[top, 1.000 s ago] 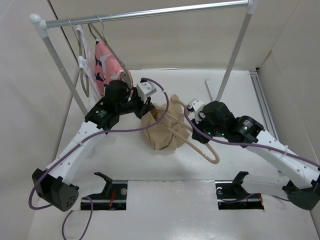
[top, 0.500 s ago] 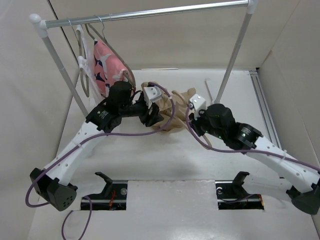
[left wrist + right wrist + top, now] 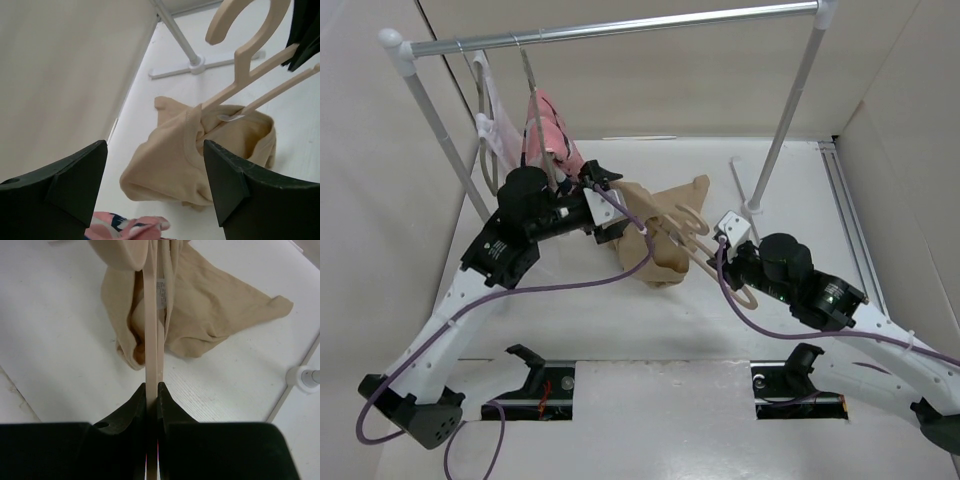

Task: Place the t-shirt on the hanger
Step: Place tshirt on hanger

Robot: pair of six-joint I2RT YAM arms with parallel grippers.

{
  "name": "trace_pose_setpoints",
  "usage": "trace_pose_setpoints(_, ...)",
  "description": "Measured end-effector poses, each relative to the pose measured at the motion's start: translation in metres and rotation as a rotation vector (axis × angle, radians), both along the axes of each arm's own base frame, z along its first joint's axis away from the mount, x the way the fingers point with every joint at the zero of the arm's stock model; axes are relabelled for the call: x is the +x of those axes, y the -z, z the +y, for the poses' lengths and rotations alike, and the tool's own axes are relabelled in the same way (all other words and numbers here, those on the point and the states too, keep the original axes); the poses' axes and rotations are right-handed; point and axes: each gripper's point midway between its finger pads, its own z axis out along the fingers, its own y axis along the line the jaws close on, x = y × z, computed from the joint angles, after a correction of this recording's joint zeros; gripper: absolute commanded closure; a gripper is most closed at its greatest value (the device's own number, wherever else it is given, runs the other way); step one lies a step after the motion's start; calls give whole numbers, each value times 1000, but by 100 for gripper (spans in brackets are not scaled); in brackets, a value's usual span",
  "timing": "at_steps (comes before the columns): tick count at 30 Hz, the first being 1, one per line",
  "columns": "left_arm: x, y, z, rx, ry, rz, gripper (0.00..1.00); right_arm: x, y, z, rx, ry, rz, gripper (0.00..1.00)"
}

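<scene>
The tan t-shirt hangs bunched around the cream hanger, its lower part on the white table. In the left wrist view the hanger enters the t-shirt at the collar, with the hook free above. My right gripper is shut on the hanger's lower end. In the right wrist view the gripper pinches the hanger, which runs up into the t-shirt. My left gripper is open just left of the shirt. Nothing lies between the spread fingers of this gripper.
A clothes rack spans the back, with a metal rail and a right post on a white foot. A pink patterned garment on a thin grey hanger hangs at the rail's left, close behind my left arm. Beige walls enclose the table.
My left gripper has opened, let go of the t-shirt and moved up. The right gripper has stayed shut on the hanger, almost in place, and the shirt now hangs from it.
</scene>
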Motion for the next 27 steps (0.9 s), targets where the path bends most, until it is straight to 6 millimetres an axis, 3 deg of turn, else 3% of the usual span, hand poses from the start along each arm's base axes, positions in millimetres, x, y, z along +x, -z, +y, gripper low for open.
trace_pose_setpoints(4,24,22,-8,95,3,-19,23,-1,1,2,-6,-17,-1,100)
trace_pose_setpoints(7,44,62,-17,186,17,36,23,-1,2,3,-13,-28,0,100)
trace_pose_setpoints(10,51,83,-19,243,35,51,24,-3,2,5,-12,-39,0,100)
trace_pose_setpoints(15,49,90,-17,307,75,5,47,-5,0,6,-2,-55,-1,100)
trace_pose_setpoints(19,51,105,-17,370,113,13,78,-6,-1,7,-5,-68,-9,100)
trace_pose_setpoints(20,52,109,-17,382,119,15,80,-6,-2,7,-6,-72,-10,100)
trace_pose_setpoints(24,49,124,-16,428,155,34,79,-5,-11,8,-5,-83,-35,100)
trace_pose_setpoints(27,47,124,-18,426,178,22,56,-5,-18,9,2,-95,-51,100)
